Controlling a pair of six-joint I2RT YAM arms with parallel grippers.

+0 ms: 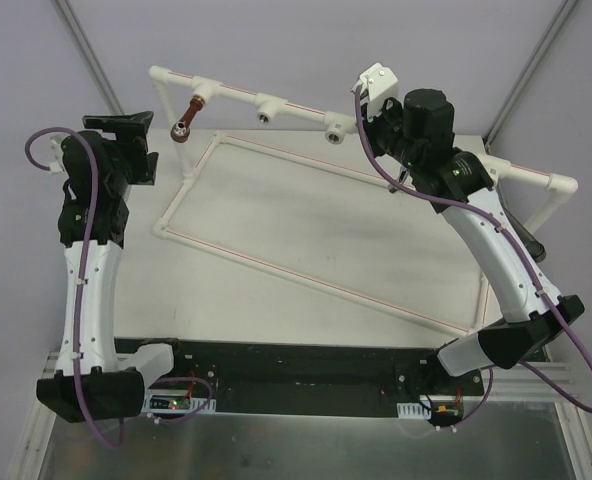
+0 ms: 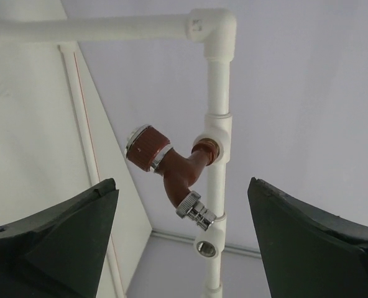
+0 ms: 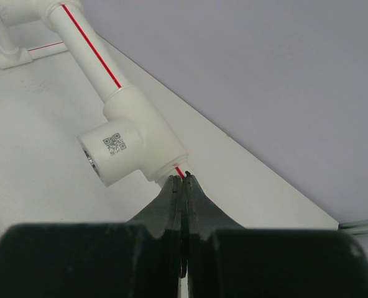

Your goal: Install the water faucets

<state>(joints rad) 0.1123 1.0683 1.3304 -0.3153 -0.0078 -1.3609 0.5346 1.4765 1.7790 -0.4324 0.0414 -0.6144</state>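
White pipe frame (image 1: pixel 316 282) stands on the table (image 1: pixel 326 215).

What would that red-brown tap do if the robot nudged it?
It probably wouldn't budge: the tap looks screwed into a fitting on the white pipe. It looks rigid, so unlikely to bend. Its ribbed cap should offer decent grip.

A white table (image 1: pixel 306 220) stands before plain pale-lilac walls (image 1: pixel 296 35).

Even, bright, diffuse light; soft shadows; wrist views sharp.
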